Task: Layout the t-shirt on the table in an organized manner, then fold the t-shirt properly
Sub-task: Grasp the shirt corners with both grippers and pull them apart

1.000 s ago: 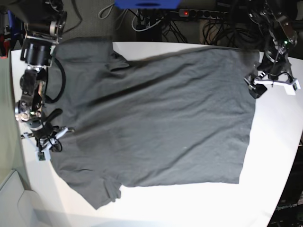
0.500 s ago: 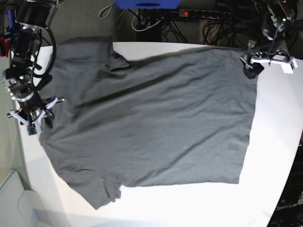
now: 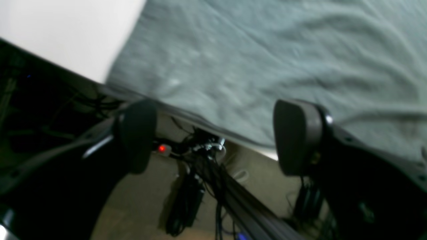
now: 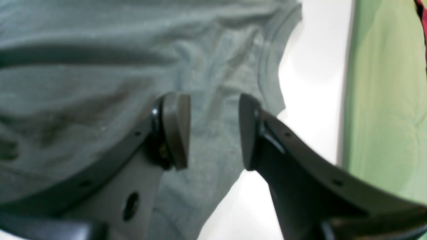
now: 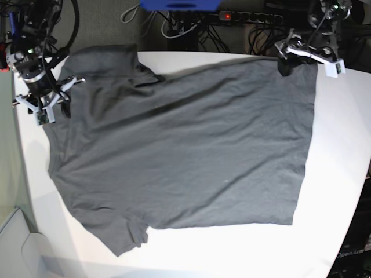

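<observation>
**A:** And there it was, the plain dark charcoal-grey short-sleeved t-shirt (image 5: 185, 150), spread flat across the large smooth white surface (image 5: 342, 174), round neck towards the left edge in the base view, hem towards the right.

**B:** Flat mostly. One sleeve lay on the near side (image 5: 124, 231), the other at the far-left corner ran over the rim. A long crease slanted across the chest.

**A:** Where was the right gripper (image 4: 213, 130)?

**B:** Up at the far-left corner in the base view (image 5: 43, 101), above the neck end of the shirt. Its wrist camera showed the two dark fingers (image 4: 175, 130) parted by a clear gap, grey cloth below them, nothing pinched between.

**A:** And the left gripper (image 3: 213, 136)?

**B:** At the far-right corner (image 5: 307, 58), over the hem corner. Its fingers (image 3: 297, 136) stood spread wide, holding nothing. Through the gap you saw the rim, the floor and a tangle of black cables (image 3: 196, 186) with a small red light (image 3: 162, 148).

**A:** That wrist picture was blurred, mind.

**B:** It was. A pale green panel (image 4: 383, 93) stood past the surface's edge beside the right arm.
</observation>
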`<state>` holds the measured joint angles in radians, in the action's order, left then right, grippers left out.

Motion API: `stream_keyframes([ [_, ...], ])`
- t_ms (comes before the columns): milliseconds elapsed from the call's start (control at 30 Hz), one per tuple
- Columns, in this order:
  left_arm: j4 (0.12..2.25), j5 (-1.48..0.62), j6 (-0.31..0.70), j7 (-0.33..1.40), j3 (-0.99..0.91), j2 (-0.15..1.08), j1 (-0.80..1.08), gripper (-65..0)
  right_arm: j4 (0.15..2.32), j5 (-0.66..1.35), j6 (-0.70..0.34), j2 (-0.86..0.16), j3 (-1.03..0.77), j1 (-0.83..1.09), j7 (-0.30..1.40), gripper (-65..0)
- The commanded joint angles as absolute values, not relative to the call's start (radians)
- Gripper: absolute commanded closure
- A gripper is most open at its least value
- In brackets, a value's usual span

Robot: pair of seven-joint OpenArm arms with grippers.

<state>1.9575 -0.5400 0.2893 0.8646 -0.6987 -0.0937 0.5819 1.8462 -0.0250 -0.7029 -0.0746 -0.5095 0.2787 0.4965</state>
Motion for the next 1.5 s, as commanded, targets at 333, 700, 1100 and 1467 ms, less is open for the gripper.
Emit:
stream_keyframes([
  [333,1.972,-0.483,0.302,0.846,-0.8,-0.116,0.527,-65.0,1.863,-0.008,-0.698,-0.085,-0.535,0.303,0.469,-25.4],
  [700,1.833,-0.481,0.309,0.848,-0.941,-0.054,0.429,-65.0,1.865,-0.008,-0.698,-0.085,-0.536,0.318,0.469,-25.6],
  [1100,1.716,-0.481,0.309,0.846,-0.934,-0.019,0.355,-65.0,1.863,-0.008,-0.698,-0.085,-0.536,0.346,0.469,-25.6],
  [1467,1.653,-0.456,0.3,0.751,-0.779,0.007,0.361,-65.0,1.867,-0.008,-0.698,-0.084,-0.536,0.348,0.469,-25.6],
])
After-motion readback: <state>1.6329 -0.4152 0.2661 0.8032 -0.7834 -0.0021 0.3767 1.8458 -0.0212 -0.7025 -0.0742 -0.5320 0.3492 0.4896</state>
